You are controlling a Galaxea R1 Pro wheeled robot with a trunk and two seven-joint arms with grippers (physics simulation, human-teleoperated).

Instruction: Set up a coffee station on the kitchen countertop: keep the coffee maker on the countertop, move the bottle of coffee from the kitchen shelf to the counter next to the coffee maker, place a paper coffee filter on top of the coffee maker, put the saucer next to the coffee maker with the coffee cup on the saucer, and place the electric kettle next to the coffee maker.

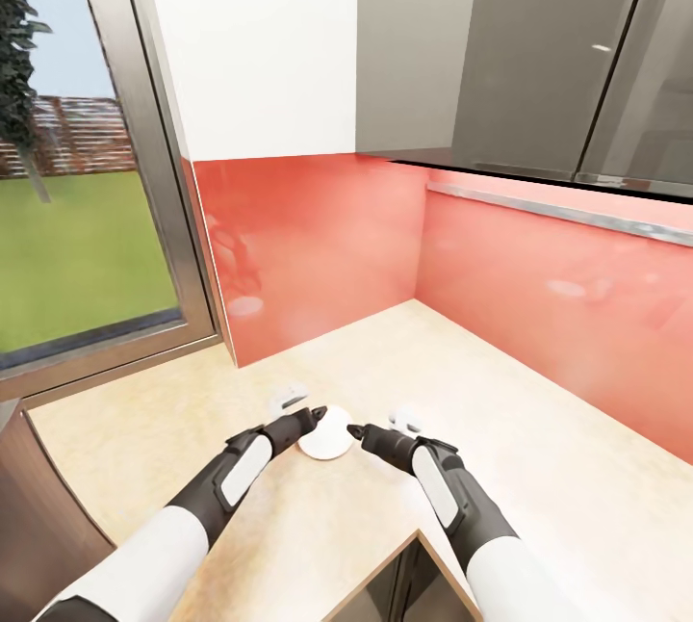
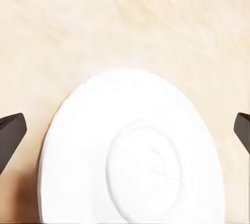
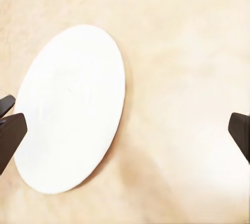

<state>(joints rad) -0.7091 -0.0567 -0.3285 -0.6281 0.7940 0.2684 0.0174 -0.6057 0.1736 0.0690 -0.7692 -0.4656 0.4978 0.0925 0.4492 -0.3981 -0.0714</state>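
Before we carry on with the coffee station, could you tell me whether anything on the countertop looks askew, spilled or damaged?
Nothing stands out. The saucer lies flat and whole on the kitchen countertop, with no spill around it. The left gripper and right gripper are both open on either side of it.

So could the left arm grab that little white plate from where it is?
Probably yes. The left gripper hangs open right by the saucer, which lies flat on the kitchen countertop, nothing between. The left wrist view shows the fingertips spread either side of it.
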